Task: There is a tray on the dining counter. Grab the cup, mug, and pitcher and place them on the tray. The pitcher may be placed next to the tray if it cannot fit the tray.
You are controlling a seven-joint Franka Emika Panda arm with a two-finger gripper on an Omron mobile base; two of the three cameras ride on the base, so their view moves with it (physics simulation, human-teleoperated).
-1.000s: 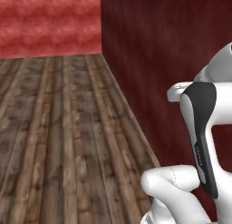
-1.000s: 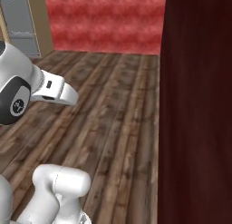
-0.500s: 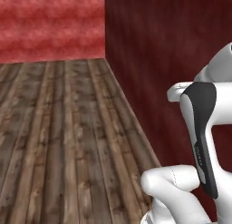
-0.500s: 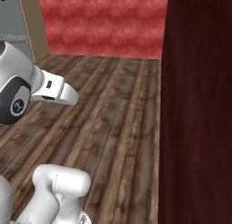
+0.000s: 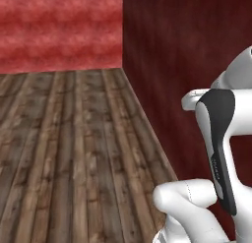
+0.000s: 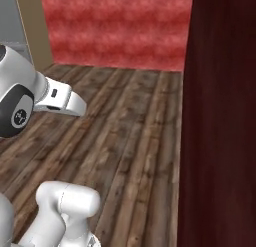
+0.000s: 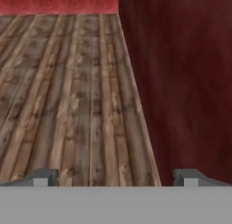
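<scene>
**No vessels in sight yet**

My gripper (image 7: 115,177) hangs wide apart and empty over the wooden plank floor (image 7: 68,91), beside a dark red wall (image 7: 181,82). I can't tell where the tray, cup, mug or pitcher sit. I expect the glass pitcher to be slippery and fragile, best taken at its narrow neck.

**Bare room corner with plank floor and red walls**

A wooden plank floor (image 7: 77,96), brown and grey, stretches ahead of the open jaws and below them. A dark maroon wall (image 7: 181,82) rises to their right. Far ahead stands a lighter mottled red wall (image 5: 59,30). A tan panel (image 6: 31,26) edges the right base view's left.
</scene>
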